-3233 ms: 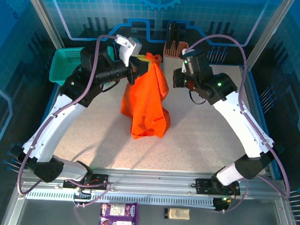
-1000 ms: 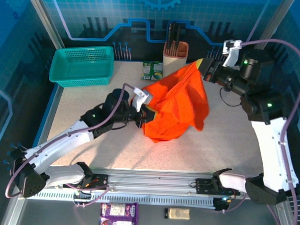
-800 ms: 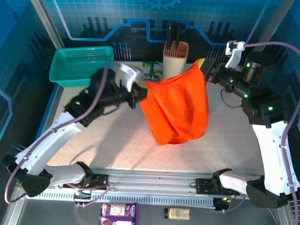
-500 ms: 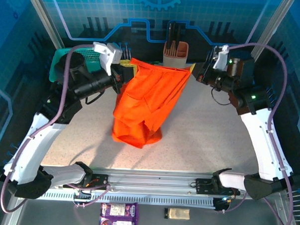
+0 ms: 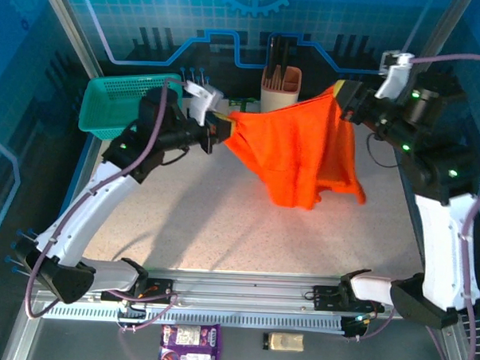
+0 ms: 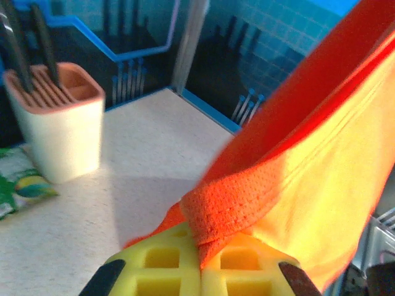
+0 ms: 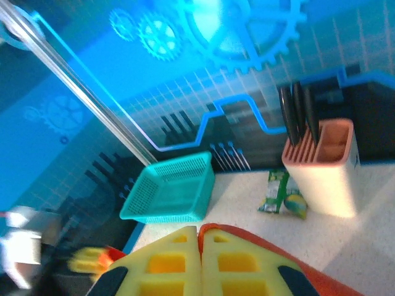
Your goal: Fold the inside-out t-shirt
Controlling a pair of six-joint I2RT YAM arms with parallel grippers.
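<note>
Top external view: left jaws and right jaws each pinch the orange t-shirt (image 5: 301,151); knife block (image 5: 280,90) holds dark knives (image 5: 279,52).

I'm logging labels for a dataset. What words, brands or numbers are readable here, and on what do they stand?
No text can be read.
On the purple packets at the near edge: print too small.
On the green packet beside the knife block: print blurred.
On the orange t-shirt: no print seen.

The bright orange cloth t-shirt (image 6: 321,154) runs past the left wrist view's right edge; a green printed packet (image 6: 15,185) is cut off at its left.
</note>
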